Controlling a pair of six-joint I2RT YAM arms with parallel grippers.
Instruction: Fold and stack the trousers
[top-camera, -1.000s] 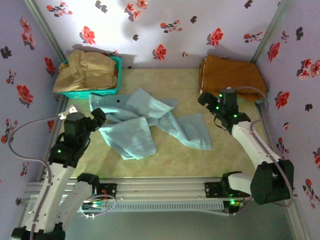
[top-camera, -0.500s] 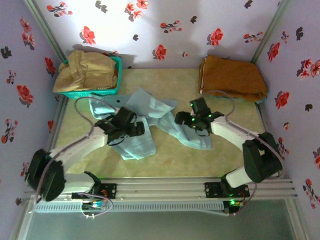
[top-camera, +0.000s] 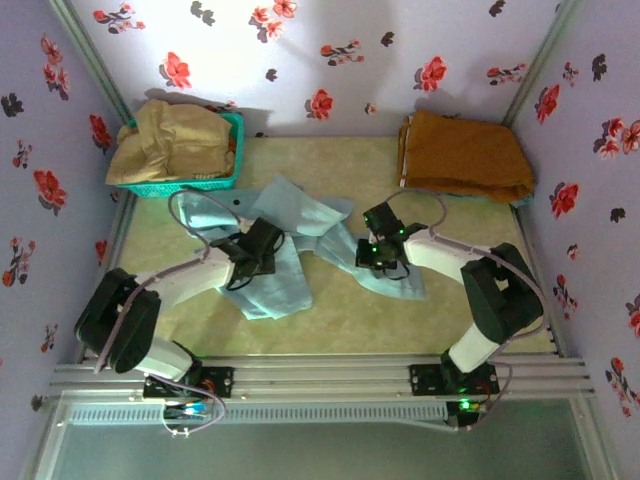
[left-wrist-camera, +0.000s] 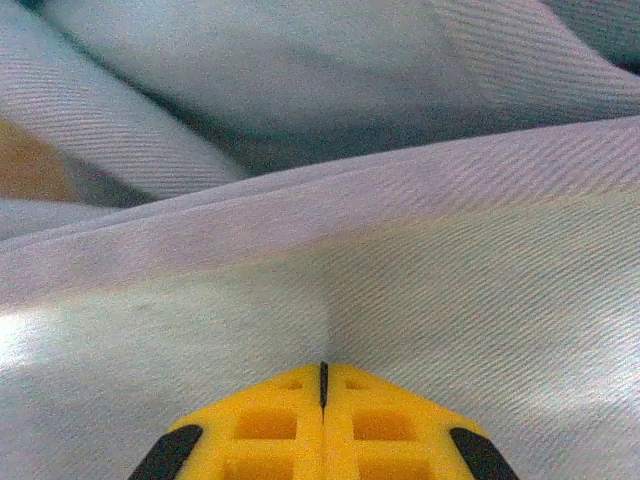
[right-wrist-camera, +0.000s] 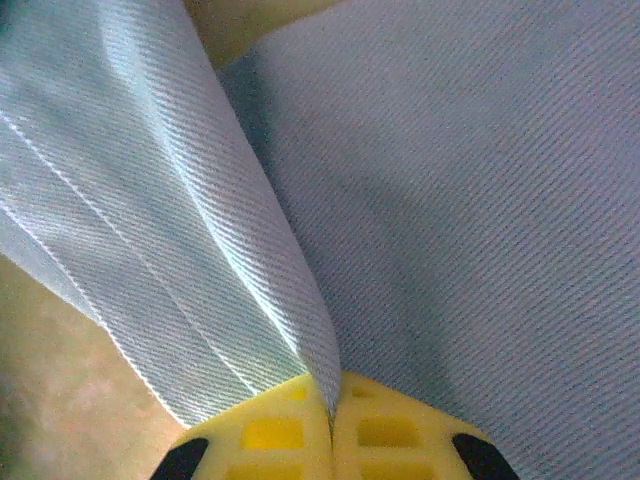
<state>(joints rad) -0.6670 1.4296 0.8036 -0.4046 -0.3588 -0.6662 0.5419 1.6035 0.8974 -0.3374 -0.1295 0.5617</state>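
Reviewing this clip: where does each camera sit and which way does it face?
Top external: above and behind the arms, looking down at the table; both arms show, with the left gripper and right gripper on the trousers.
Left wrist: on that wrist, facing along its shut yellow fingers at the cloth below.
Right wrist: likewise, its fingers pinching a fold.
Shared: all three show the trousers.

Both our black-and-white arms stretch inward and low. Our yellow-fingered left gripper (left-wrist-camera: 323, 370) and right gripper (right-wrist-camera: 331, 388) each have jaws pressed together, the right one pinching the pale light-blue soft-fabric trousers (top-camera: 280, 290).
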